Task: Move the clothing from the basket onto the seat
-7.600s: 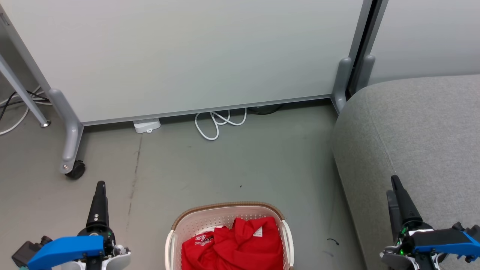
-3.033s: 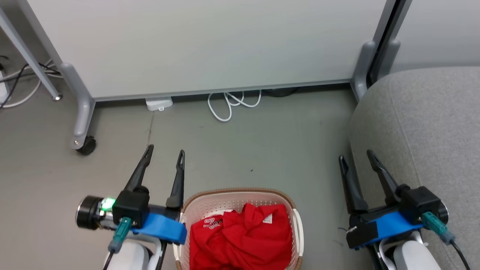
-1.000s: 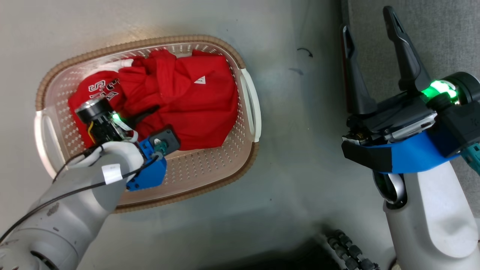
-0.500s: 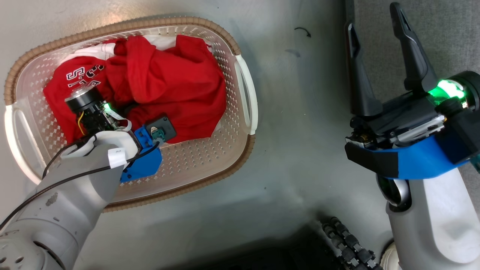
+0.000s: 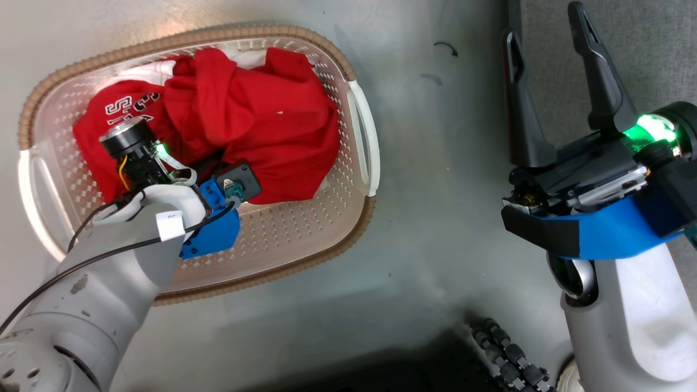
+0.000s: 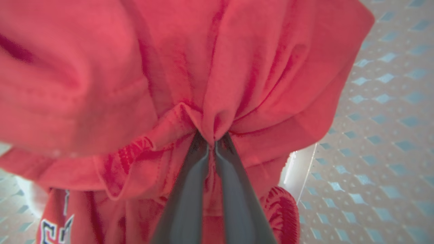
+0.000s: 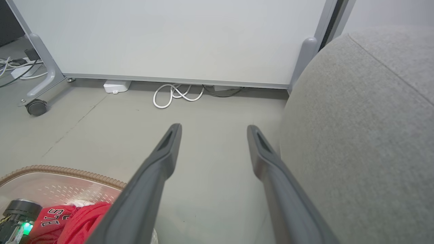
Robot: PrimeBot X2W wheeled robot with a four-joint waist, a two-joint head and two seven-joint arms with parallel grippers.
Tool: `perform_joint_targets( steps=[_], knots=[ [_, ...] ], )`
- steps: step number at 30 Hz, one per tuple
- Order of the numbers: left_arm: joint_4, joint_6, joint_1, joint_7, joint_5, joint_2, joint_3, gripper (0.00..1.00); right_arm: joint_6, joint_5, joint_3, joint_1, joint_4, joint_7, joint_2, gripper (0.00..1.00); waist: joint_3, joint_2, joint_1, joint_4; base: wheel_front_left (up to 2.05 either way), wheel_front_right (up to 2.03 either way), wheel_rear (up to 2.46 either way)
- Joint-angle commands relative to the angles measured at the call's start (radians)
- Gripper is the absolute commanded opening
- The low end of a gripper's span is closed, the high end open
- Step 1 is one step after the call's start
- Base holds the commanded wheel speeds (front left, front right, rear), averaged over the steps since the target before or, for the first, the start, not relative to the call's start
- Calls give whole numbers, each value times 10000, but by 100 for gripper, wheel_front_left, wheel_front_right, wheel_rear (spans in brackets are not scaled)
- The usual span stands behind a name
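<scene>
The left gripper [image 6: 212, 139] is clamped on a fold of red clothing [image 5: 256, 125], its two fingers nearly meeting around the bunched fabric (in the head view the tips are buried in it). The clothing lies heaped in the one basket [image 5: 305, 260] on the floor [image 5: 435, 218]. How many garments make up the heap is hard to tell, and the white lettering [image 5: 130, 103] is partly hidden. The right gripper [image 5: 543, 23] hangs empty, jaws spread wide, at the edge of the grey seat [image 5: 642, 49], which the frame cuts off.

A white cable [image 7: 176, 94] coils below a wheeled partition [image 7: 169, 37].
</scene>
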Motion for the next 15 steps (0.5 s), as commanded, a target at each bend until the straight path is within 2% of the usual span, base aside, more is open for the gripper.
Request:
perform_joint_targets(
  steps=[1,8,15],
  knots=[
    [18,-4,-197,-148,-49,-52,-30,0,5,43,-30,-100,31,-56,-32,100,-132,0,0,57,0,0,0],
    [-186,-4,-103,-576,-317,-393,-34,0,5,-108,-99,-155,183,-56,-32,100,-767,0,0,462,0,0,0],
    [-1023,50,252,-653,-948,-510,509,0,5,-233,-163,-72,434,-56,-35,100,-1651,0,0,901,0,0,0]
  ],
)
